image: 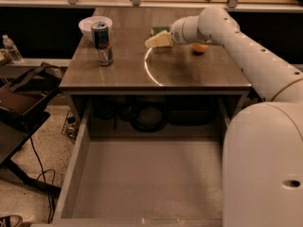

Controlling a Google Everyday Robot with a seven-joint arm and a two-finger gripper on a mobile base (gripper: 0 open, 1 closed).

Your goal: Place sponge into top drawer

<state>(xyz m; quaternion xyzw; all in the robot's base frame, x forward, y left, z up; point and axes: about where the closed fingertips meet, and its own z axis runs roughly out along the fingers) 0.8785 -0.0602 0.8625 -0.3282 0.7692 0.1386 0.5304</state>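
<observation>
Here's the arm (251, 51), reaching in from the right across the table (189, 72), and the gripper (158, 40) hangs low over the far half of the top, at about twelve o'clock from the table's middle. It points to nine o'clock, pale against the dark wood. From here I cannot tell whether the gripper is spread or closed.

The sponge (159, 30) shows only as a dark green patch just at twelve o'clock of the gripper, on the side away from me. It looks to be touching the gripper, though most of it is hidden and I can't say whether it is gripped or only lying against it. It is up at table level, well apart from the drawer.

At three o'clock of the gripper, past the wrist, the orange ball (199, 48) sits on the wood by itself. Over at nine o'clock stands a drink can (102, 44), upright, with a white bowl (90, 22) just behind it at its eleven o'clock. A thin bright arc of light (147, 70) curves across the tabletop below the gripper.

Down at six o'clock the top drawer (147, 174) is pulled right out toward me, its grey flat bottom bare between low side walls. Dark coiled cables (147, 119) lie in the shadow under the table, behind the drawer. The robot's big white body (265, 164) fills the near right. A plastic bottle (12, 48) stands on a ledge off to the far left.
</observation>
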